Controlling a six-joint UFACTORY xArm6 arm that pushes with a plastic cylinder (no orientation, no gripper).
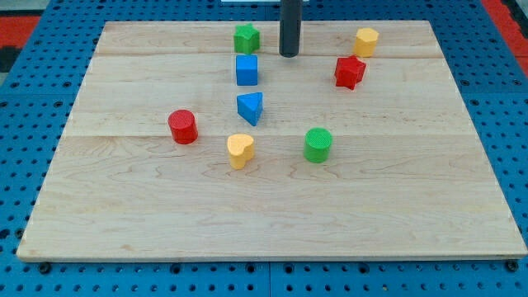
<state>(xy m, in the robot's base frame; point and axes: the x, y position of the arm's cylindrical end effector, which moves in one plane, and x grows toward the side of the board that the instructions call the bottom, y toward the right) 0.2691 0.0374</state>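
Blocks number eight — two green, two blue, two red, two yellow. My tip [288,54] stands upright between the green star [246,38] and red block [349,72], touching neither — no gripper fitted.

Board: pale wooden board [272,206], planks running left to right.
Surround: blue pegboard [25,107].
Corners: red patches [21,25] at top.

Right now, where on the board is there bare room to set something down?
The whole bottom strip below the yellow heart and green cylinder is bare, as is the right side beyond the red block. It is crowded at the top centre, where my tip stands between the green star and red block.
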